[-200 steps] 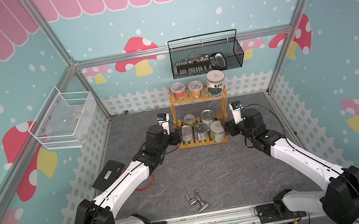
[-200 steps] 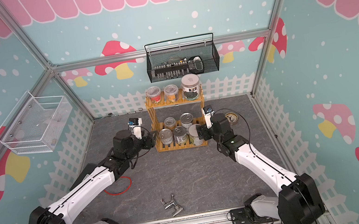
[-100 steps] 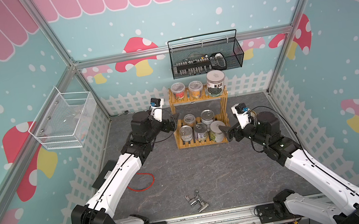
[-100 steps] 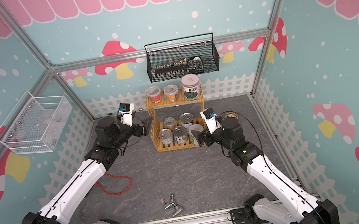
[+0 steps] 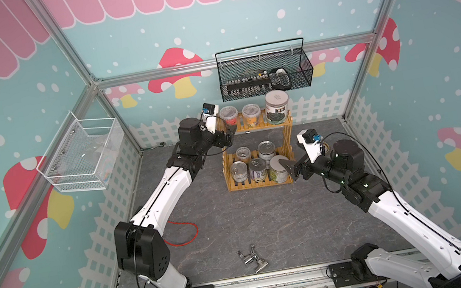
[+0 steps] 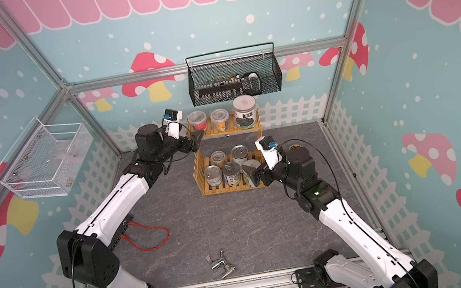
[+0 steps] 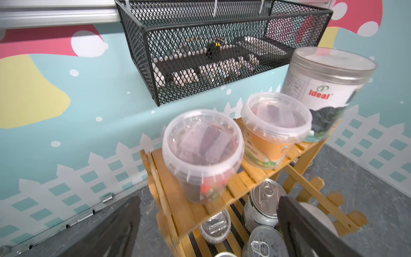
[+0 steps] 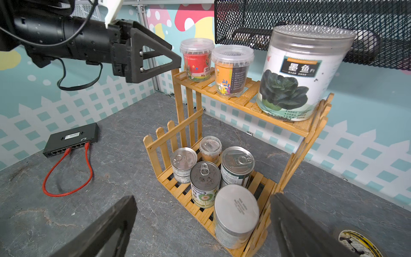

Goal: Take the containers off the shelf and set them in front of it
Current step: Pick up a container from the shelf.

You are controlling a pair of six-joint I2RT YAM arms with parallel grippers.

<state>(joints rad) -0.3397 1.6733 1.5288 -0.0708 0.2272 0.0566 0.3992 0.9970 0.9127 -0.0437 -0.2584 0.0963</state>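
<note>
The wooden shelf [image 5: 260, 184] stands at the back of the floor. Its upper tier holds a red tub [image 7: 202, 153], an orange tub [image 7: 273, 129] and a large white-lidded jar [image 8: 298, 73]. The lower tier holds a small tub [image 8: 210, 148], three pull-tab tins [image 8: 204, 182] and a tilted jar [image 8: 235, 213] at its front right corner. My left gripper [image 5: 227, 139] hovers open at the upper tier's left end, just short of the red tub. Open and empty, my right gripper [image 8: 200, 231] faces the tilted jar from the shelf's right.
A black wire basket [image 5: 265, 73] hangs just above the upper tier. On the left wall is a white mesh basket [image 5: 84, 155]. A network switch [image 8: 71, 139] with a red cable [image 5: 181, 234] lies left, a chrome faucet [image 5: 252, 257] front centre, and a tape roll [image 8: 355, 243] right of the shelf.
My left gripper rose from the lower tier's left side to the upper tier's level. My right gripper rose and turned toward the shelf. Both jaws opened wider.
</note>
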